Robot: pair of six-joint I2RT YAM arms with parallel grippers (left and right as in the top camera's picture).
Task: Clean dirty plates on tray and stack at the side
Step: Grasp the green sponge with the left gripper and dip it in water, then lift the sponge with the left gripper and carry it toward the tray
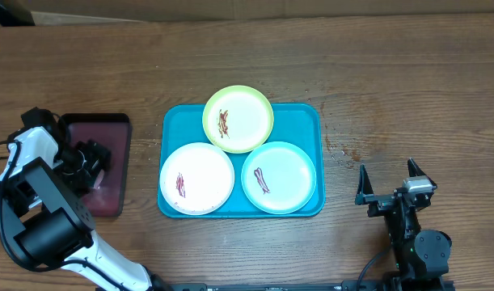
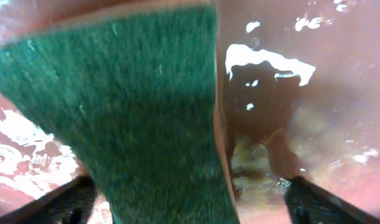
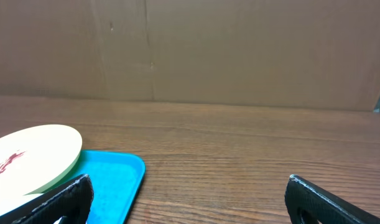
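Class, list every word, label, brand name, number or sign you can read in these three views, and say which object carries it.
None: no words, labels, brands, numbers or signs show in any view.
The yellow-green plate, white plate and mint plate carry only reddish-brown streaks, not writing.
The turquoise tray, maroon tray and green scouring pad are blank.

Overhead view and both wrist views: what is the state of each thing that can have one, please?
Yellow-green round plastic plate: streaked, on tray.
White round plastic plate: streaked, on tray.
Pale mint round plastic plate: streaked, on tray.
Turquoise rectangular plastic tray: holds all three plates.
Dark maroon tray: wet.
Green scouring sponge: lying in maroon tray, not gripped.
Left gripper: open, astride sponge.
Right gripper: open, empty.
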